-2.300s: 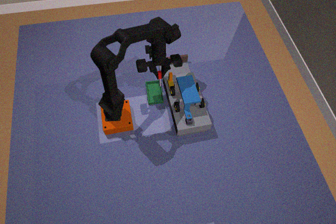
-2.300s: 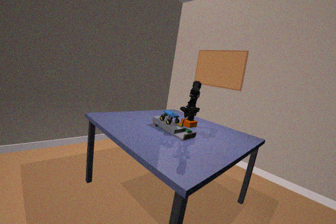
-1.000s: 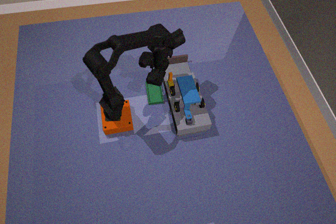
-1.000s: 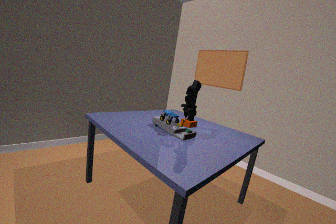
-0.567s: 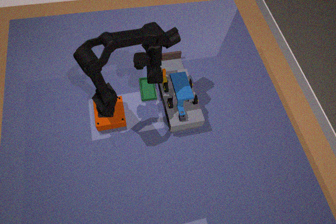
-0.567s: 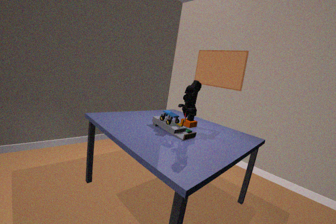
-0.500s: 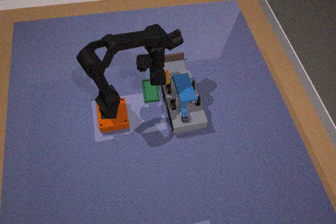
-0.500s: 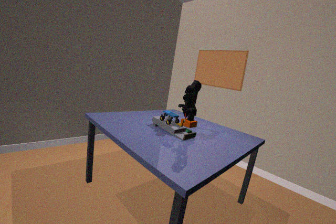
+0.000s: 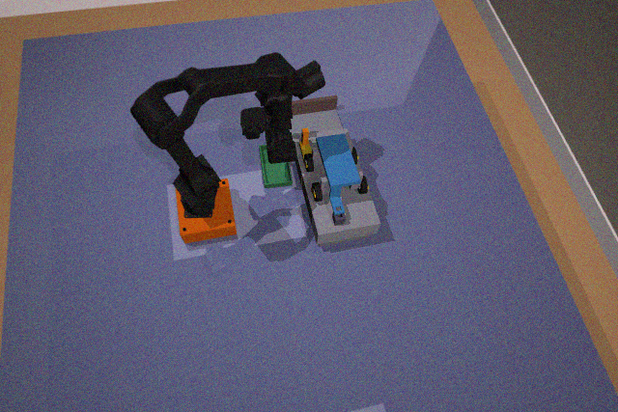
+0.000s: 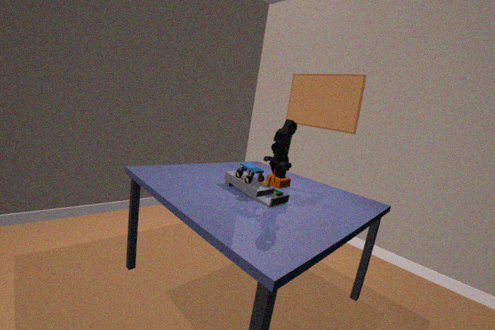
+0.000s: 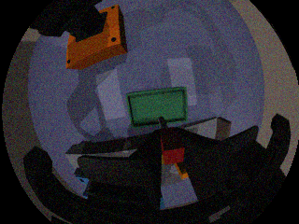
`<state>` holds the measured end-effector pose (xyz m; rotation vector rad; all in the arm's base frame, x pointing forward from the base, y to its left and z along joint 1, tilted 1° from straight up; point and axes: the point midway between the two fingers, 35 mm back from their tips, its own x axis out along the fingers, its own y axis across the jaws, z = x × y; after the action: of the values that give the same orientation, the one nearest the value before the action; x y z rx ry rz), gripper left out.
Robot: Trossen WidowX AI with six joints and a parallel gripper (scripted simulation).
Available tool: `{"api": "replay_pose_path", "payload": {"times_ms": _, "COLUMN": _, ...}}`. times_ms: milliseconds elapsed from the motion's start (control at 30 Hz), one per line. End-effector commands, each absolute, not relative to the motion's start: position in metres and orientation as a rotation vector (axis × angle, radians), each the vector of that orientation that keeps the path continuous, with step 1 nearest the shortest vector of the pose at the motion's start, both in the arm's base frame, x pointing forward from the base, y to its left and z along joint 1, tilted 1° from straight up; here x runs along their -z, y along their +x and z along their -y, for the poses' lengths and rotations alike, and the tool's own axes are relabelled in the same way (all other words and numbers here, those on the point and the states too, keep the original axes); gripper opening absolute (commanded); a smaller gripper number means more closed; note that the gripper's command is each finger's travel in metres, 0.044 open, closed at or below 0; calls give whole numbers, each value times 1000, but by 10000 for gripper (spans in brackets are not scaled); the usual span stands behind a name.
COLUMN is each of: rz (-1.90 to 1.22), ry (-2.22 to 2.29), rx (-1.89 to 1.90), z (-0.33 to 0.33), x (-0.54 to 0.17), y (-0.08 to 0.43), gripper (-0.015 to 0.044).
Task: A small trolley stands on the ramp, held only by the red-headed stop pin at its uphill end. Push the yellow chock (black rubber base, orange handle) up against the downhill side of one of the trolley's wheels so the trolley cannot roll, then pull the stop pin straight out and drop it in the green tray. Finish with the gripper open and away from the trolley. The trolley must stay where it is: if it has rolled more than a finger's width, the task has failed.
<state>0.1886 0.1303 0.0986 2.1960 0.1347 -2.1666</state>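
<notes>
My gripper (image 9: 281,156) (image 11: 165,133) is shut on the stop pin, whose red head (image 11: 173,155) shows between the fingers in the wrist view. In the top view the fingers hide the pin and overlap the right part of the green tray (image 9: 276,174) (image 10: 277,192) (image 11: 159,107). The blue trolley (image 9: 340,160) (image 10: 251,167) stands on the grey ramp (image 9: 363,218) (image 10: 247,188). No red shows at its uphill end. The yellow chock (image 9: 305,150) (image 10: 264,183) stands at the downhill side of the trolley's left downhill wheel (image 9: 309,162); its orange handle (image 9: 304,135) (image 11: 182,172) points up.
The ramp runs along the tray's right side, with a brown end board (image 9: 315,104) at its downhill end. The orange arm base (image 9: 207,220) (image 10: 278,181) (image 11: 98,44) stands to the tray's left. The upper arm spans above the table behind the tray.
</notes>
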Motion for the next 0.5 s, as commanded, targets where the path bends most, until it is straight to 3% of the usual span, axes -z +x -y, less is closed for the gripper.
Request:
{"api": "replay_pose_path", "payload": {"times_ms": 0, "rz": -156, "ry": 2195, "rx": 2168, "z": -131, "x": -97, "y": 187, "gripper": 0}}
{"api": "replay_pose_path", "payload": {"times_ms": 467, "rz": -354, "ry": 2254, "rx": 2253, "z": -149, "x": -57, "y": 188, "gripper": 0}}
